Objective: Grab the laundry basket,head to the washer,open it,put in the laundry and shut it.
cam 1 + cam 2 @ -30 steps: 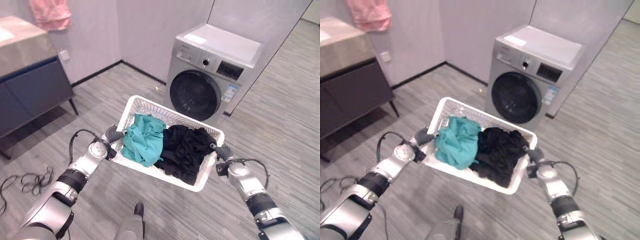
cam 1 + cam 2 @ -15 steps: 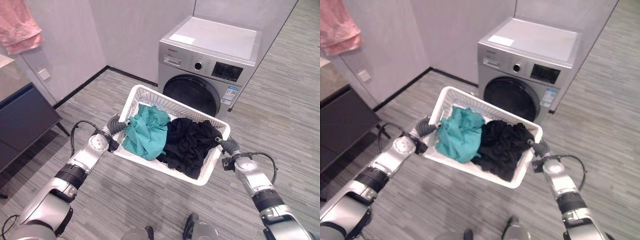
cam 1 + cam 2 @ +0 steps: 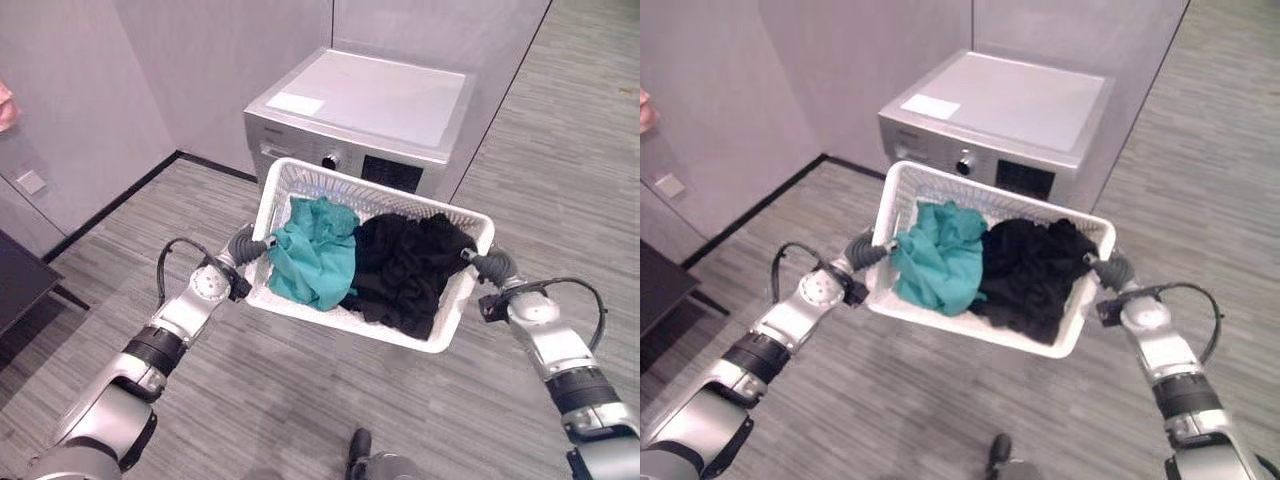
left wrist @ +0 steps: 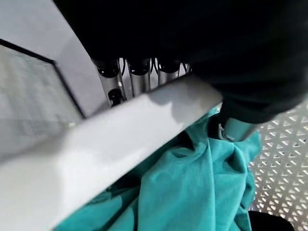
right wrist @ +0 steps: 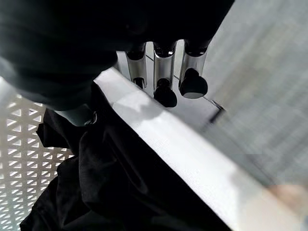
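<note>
While carried: laundry basket (image 3: 455,325) aloft, just before the washer (image 3: 370,110).
Grip: my left hand (image 3: 245,245) and right hand (image 3: 492,266) clamp its rim.
Left: opening, loading, shutting.

Grey wood-grain plank floor (image 3: 300,400) extends across the room. Pale grey walls (image 3: 90,90) meet it along a dark baseboard (image 3: 110,205). A wall socket (image 3: 31,182) sits low on the left wall. A dark cabinet corner (image 3: 20,285) and one slanted leg (image 3: 68,298) stand at the floor's left edge.
</note>
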